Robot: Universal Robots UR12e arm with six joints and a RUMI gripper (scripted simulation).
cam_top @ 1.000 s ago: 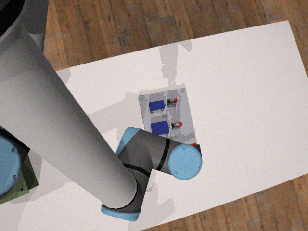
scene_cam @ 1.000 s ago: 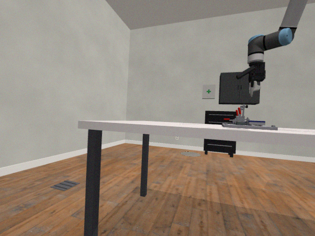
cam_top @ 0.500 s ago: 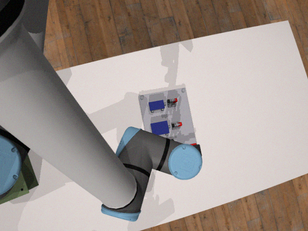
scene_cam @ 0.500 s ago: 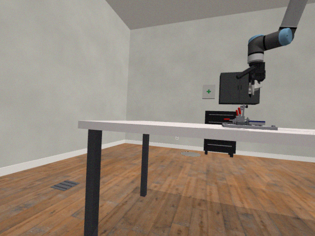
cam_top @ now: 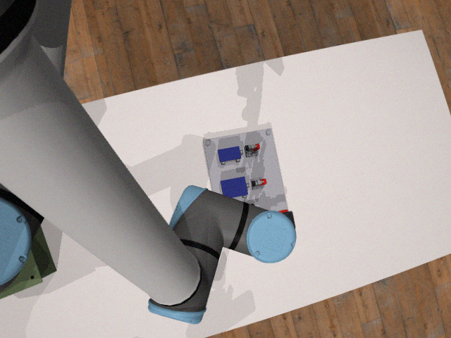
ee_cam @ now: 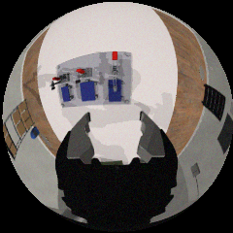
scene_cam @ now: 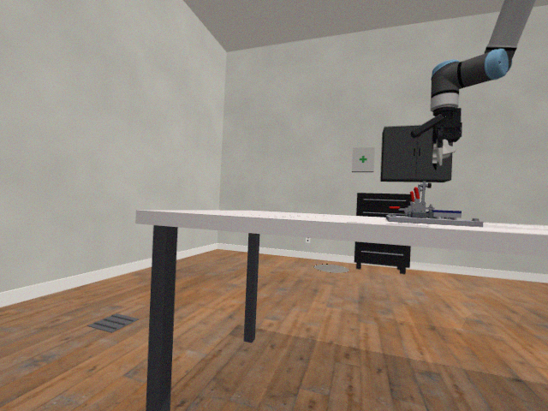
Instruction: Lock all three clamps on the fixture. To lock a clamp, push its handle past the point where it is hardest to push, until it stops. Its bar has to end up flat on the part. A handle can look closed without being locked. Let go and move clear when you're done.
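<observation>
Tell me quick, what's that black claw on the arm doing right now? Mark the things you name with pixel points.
Black two-jaw gripper with grey fingers [scene_cam: 442, 163]: open, holding nothing, above the grey metal fixture plate [cam_top: 275, 163] [scene_cam: 462, 223] [ee_cam: 99, 63].

Green cross on pale wall panel

Relative to fixture plate: open air directly above; two raised red handles obstruct low passage across it; surface beyond handle side offers unobstructed room.
</observation>
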